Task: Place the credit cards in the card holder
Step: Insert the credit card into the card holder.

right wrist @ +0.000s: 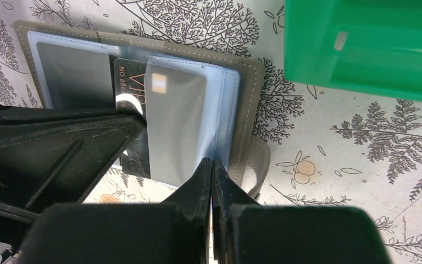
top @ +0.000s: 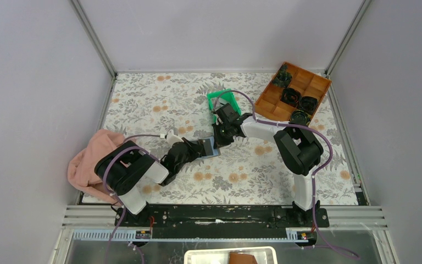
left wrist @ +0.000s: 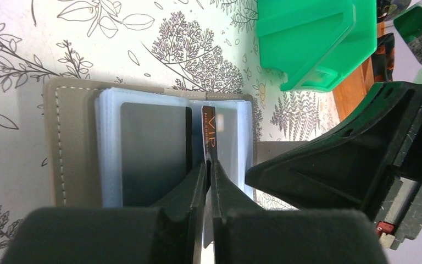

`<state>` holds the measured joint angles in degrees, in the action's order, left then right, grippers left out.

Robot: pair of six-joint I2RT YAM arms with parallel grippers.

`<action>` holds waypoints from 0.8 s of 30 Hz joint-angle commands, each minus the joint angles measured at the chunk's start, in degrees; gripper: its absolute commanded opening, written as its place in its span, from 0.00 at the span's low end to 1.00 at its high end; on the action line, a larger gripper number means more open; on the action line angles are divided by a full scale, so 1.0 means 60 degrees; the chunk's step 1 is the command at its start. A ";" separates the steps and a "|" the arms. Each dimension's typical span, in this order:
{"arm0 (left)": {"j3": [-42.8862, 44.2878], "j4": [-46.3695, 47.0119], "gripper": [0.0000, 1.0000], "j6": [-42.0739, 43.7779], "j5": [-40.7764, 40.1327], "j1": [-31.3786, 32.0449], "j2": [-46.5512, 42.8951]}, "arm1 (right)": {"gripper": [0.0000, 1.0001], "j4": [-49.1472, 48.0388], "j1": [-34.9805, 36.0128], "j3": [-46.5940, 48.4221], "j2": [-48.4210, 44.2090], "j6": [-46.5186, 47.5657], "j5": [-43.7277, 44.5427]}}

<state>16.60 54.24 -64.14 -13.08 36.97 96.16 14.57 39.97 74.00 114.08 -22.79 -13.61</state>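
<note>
The card holder point(left wrist: 74, 143) lies open and flat on the floral table point(top: 159, 104), just ahead of both grippers. Its opened spread runs crosswise to the left gripper point(left wrist: 209, 168). That gripper's fingers are pressed nearly together, pinching a dark credit card point(left wrist: 209, 129) printed "VIP". The card stands on edge, with its long axis pointing straight out from the fingertips over the fold of the holder. Its right long side seems to sit under a clear sleeve point(right wrist: 222, 121), though the plastic blurs this. Left of these fingers, a grey credit card point(left wrist: 154, 154) lies flat in a sleeve. The right gripper point(right wrist: 212, 165), jaws together, nips the near edge of the clear sleeve. A green bin point(left wrist: 313, 38) sits beyond the holder, ahead and right of the left fingertips.
</note>
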 commanded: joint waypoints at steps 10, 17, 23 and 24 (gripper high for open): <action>0.0383 -0.2062 0.22 0.0904 0.0675 0.0361 0.0152 | 0.00 0.0272 0.0062 -0.0246 0.0528 0.0077 -0.0031; 0.0723 -0.2145 0.24 0.0985 0.0793 0.0487 0.0357 | 0.02 0.0321 0.0062 -0.0290 0.0443 0.0135 -0.0047; 0.0964 -0.2435 0.24 0.1079 0.0881 0.0529 0.0451 | 0.09 0.0312 0.0062 -0.0321 0.0372 0.0152 -0.0049; 0.0979 -0.2501 0.24 0.1093 0.0883 0.0539 0.0442 | 0.11 0.0304 0.0063 -0.0325 0.0334 0.0150 -0.0009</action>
<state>21.58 46.72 -59.59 -12.82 38.20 96.33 14.57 39.68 73.97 114.17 -22.81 -14.50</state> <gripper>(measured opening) 0.239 0.080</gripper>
